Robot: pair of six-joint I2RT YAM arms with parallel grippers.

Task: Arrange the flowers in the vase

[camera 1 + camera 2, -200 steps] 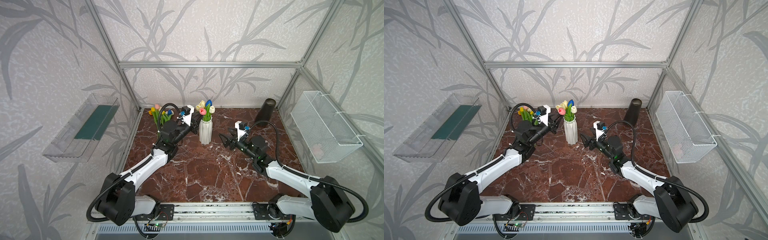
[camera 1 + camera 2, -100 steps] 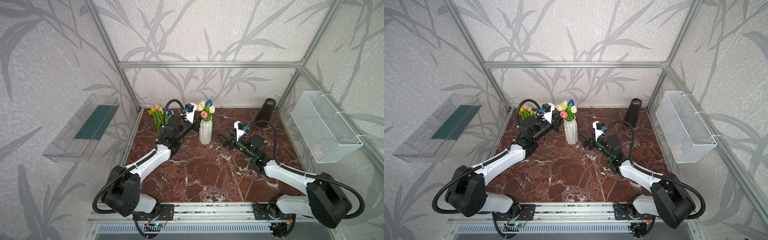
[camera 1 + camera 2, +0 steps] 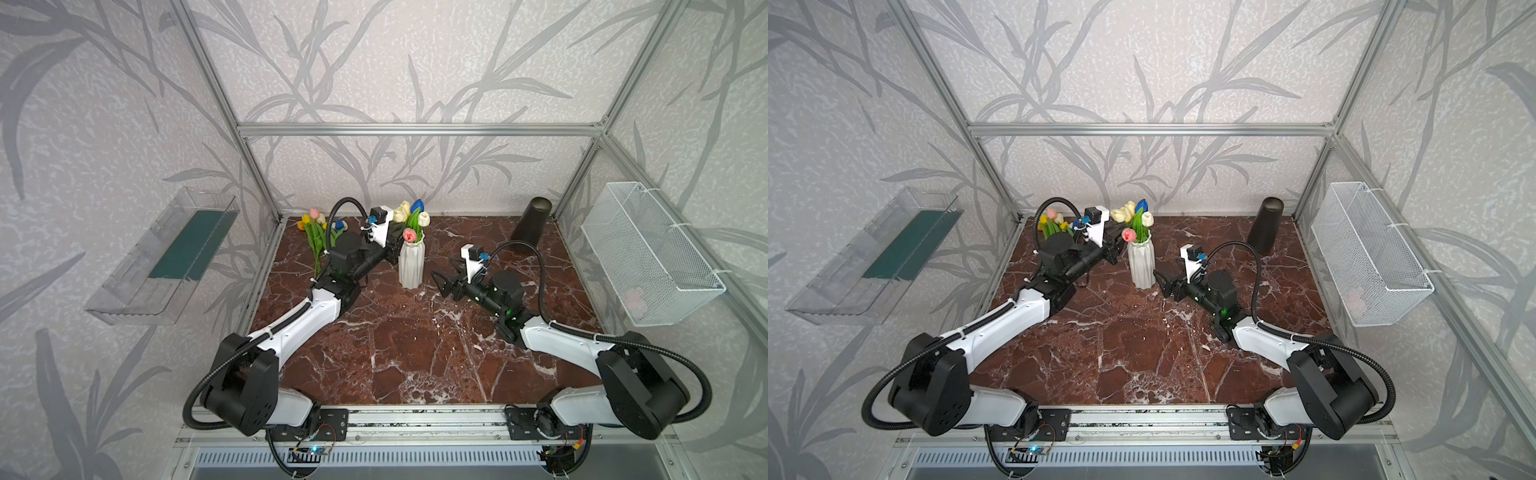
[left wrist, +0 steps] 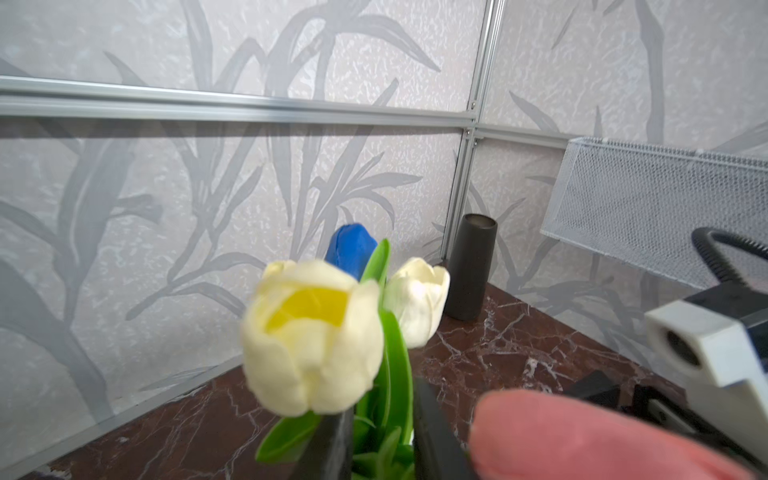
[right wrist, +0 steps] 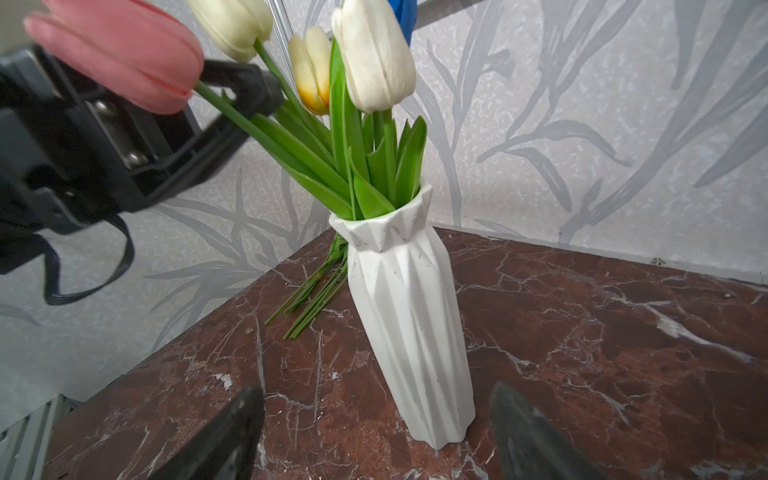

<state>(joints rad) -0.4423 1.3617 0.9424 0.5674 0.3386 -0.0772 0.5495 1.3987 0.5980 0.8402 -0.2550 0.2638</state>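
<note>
The right gripper [image 5: 376, 388] is held spread and empty at 3 o'clock of the vase [image 3: 411, 266]. The left gripper [image 4: 380, 409] is set around stems of the flowers [image 3: 412, 218] in the vase; whether they are pinched cannot be told. A loose bunch [image 3: 314, 232] is seen at 10 o'clock on the bench [image 3: 415, 353].

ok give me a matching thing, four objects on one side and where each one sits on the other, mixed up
Things
1. vase
2. black cup
3. wire basket
4. loose tulips

Places
a. hung up at the right, off the table
b. back left of the table
c. near the table's middle
d. back right corner of the table

Pairs: 1-c, 2-d, 3-a, 4-b
</note>
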